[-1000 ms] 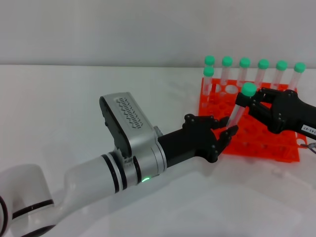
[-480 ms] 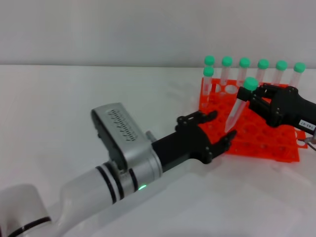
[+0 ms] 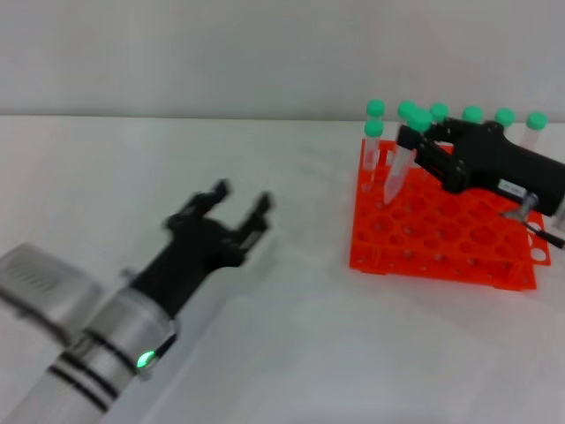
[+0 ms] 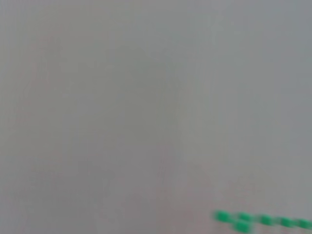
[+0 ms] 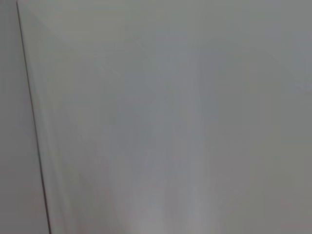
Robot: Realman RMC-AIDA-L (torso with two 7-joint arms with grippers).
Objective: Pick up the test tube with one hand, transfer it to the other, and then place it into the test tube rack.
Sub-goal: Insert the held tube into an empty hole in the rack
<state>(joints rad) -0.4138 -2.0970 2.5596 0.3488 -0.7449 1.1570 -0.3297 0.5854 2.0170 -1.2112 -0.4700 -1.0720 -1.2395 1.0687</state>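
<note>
The test tube (image 3: 395, 177), clear with a green cap, hangs tilted in my right gripper (image 3: 411, 141), the black one with a white label. The gripper is shut on the tube just below the cap. The tube's tip hovers over the back left holes of the orange-red test tube rack (image 3: 441, 262). My left gripper (image 3: 237, 208), black on a white-silver arm with a green light, is open and empty over the white table, well to the left of the rack. The right wrist view shows only a grey surface.
Several other green-capped tubes (image 3: 504, 124) stand in the rack's back row, and two (image 3: 373, 141) stand at its back left corner. Their caps show blurred in the left wrist view (image 4: 263, 220). A white wall rises behind the table.
My left gripper let go of the tube and drew back left. My right gripper carried the tube left and back, over the rack's back left part.
</note>
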